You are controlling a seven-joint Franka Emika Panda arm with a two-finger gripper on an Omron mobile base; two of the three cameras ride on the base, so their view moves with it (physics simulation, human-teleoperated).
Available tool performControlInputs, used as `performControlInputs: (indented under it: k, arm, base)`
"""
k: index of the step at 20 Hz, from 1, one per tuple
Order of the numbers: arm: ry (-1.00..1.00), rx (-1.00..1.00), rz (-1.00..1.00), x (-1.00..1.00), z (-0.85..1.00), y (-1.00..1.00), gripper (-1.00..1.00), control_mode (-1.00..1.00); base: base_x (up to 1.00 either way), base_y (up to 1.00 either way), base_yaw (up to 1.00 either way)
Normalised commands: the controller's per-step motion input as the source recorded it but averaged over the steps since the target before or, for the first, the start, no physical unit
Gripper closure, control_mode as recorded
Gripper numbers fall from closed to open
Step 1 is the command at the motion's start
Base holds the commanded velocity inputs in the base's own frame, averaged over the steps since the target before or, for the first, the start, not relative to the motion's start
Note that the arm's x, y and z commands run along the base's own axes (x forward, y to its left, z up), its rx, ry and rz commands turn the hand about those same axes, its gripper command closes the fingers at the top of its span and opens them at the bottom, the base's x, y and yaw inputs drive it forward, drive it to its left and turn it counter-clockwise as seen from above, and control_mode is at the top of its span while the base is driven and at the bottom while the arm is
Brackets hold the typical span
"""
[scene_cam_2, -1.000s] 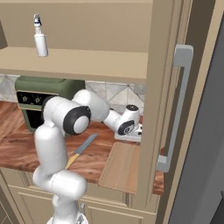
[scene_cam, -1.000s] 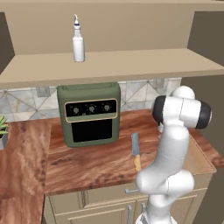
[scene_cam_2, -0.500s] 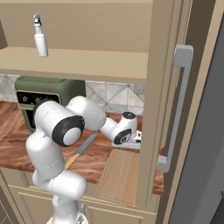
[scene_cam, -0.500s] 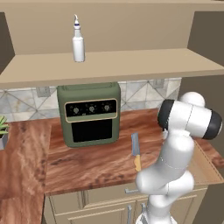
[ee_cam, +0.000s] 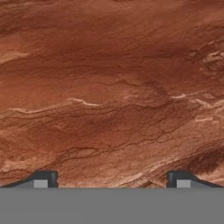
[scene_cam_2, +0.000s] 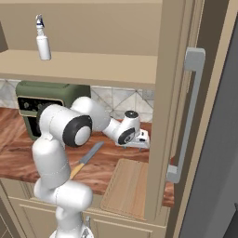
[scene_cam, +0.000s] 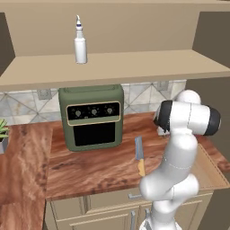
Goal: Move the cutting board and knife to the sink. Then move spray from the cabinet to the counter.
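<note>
The tabletop (scene_cam: 90, 166) is glossy red-brown with darker wavy grain, the cutting board (scene_cam_2: 126, 187) pale tan wood, the knife (scene_cam: 139, 155) grey-blue in the blade and yellow-orange in the handle, the spray bottle (scene_cam: 80, 40) white, the countertop oven (scene_cam: 93, 117) olive green with a black door, and the backsplash (scene_cam: 27, 105) grey-beige marbled tile.

We see the slim white spray bottle (scene_cam: 80, 44) on the open tan cabinet shelf (scene_cam: 134, 65), above the green countertop oven (scene_cam: 93, 117). On the red-brown wood-grain desk (scene_cam: 90, 166), the small yellow-handled knife (scene_cam: 139, 155) lies right of the oven, with the flat tan wooden cutting board (scene_cam_2: 126, 187) further right.
</note>
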Motion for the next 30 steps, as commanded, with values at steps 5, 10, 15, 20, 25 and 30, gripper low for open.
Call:
performControlInputs:
  k: [5, 10, 15, 20, 25, 30]
  arm:
    - [-0.23, 0.05, 0.00, -0.38, 0.21, 0.00, -1.00, -1.00]
    - [-0.32, 0.05, 0.00, -0.68, 0.10, 0.00, -1.00, -1.00]
    - [-0.32, 0.04, 0.00, -0.55, 0.35, 0.00, -1.00, -1.00]
    - [-0.26, 0.00, 0.00, -0.51, 0.45, 0.08, -1.00, -1.00]
    - [-0.15, 0.00, -0.01, -0.49, 0.60, 0.03, -1.00, -1.00]
    - [-0.03, 0.00, 0.00, -0.42, 0.87, 0.00, -1.00, -1.00]
  base:
    - [0.00, 0.00, 0.00]
    - [0.00, 0.00, 0.00]
    - [0.00, 0.00, 0.00]
    - [0.00, 0.00, 0.00]
    - [0.00, 0.00, 0.00]
    - [0.00, 0.00, 0.00]
